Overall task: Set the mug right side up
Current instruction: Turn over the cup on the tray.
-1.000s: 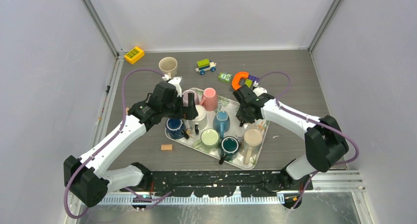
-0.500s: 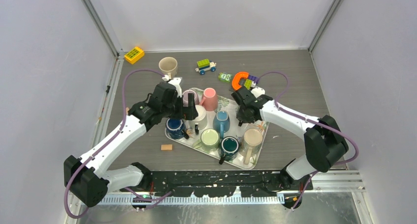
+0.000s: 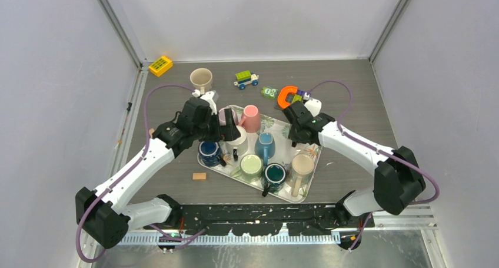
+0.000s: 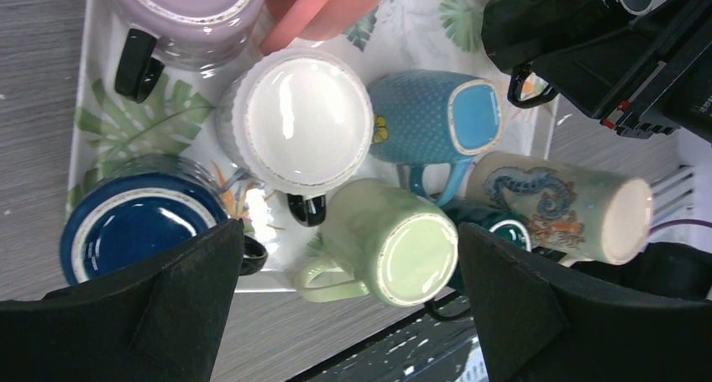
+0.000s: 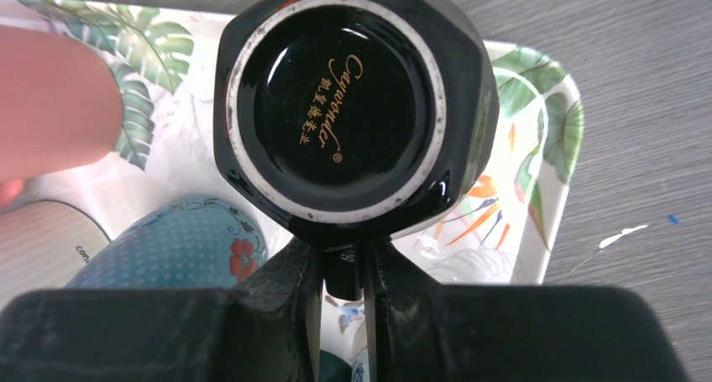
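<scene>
Raised right arm [image 3: 353, 145] a little. Held right pincer [image 5: 344, 264] clamped on black mug [image 5: 353, 113] handle, base up, at tray [image 5: 546, 147] far right corner; left pincer [image 3: 228, 128] gaping. Needed clear lift before rolling wrist.

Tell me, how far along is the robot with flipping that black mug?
Done: the right gripper is shut on the handle of the black mug. In hand: that grip, with the mug base-up over the tray. Left: the flip and setting it down upright. The left gripper hangs open, holding nothing.
</scene>
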Robot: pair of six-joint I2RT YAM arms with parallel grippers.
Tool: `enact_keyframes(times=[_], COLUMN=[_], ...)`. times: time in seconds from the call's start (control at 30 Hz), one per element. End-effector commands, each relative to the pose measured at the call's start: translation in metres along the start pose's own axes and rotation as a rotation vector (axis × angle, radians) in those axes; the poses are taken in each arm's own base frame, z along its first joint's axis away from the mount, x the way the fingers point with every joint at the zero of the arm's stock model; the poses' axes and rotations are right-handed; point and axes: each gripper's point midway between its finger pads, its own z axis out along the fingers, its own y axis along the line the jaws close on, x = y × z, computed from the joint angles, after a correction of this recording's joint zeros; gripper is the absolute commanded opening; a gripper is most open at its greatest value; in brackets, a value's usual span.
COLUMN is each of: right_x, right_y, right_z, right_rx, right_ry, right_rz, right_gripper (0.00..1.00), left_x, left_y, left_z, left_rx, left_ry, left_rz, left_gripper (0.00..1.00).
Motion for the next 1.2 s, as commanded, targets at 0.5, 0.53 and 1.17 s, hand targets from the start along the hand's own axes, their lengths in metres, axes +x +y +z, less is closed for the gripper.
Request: enact_keyframes(times=[0.5,0.53,1.17], right_x=[-0.128,-0.132,-0.172], right_y=[0.070,0.077,0.194], right_z=[-0.117,-0.125,-0.235], right_rx=[-0.377,-0.418,-1.156], right_ry=[-0.339,-0.344,-0.301], right_rz=[0.080,0.093,0.376], right_gripper=[0.01,0.01,0.01], left_x=[-0.066,-0.069,-0.116], left_y=[-0.064,-0.064,-0.076], left_z=[-0.014,-0.014,-0.008], left_rx=[0.337,0.358,0.703], left_ry=[-0.145,-0.148,-0.144], left_rz=[-0.292,-0.320,-0.784], left_gripper=[1.00,0.99,0.87])
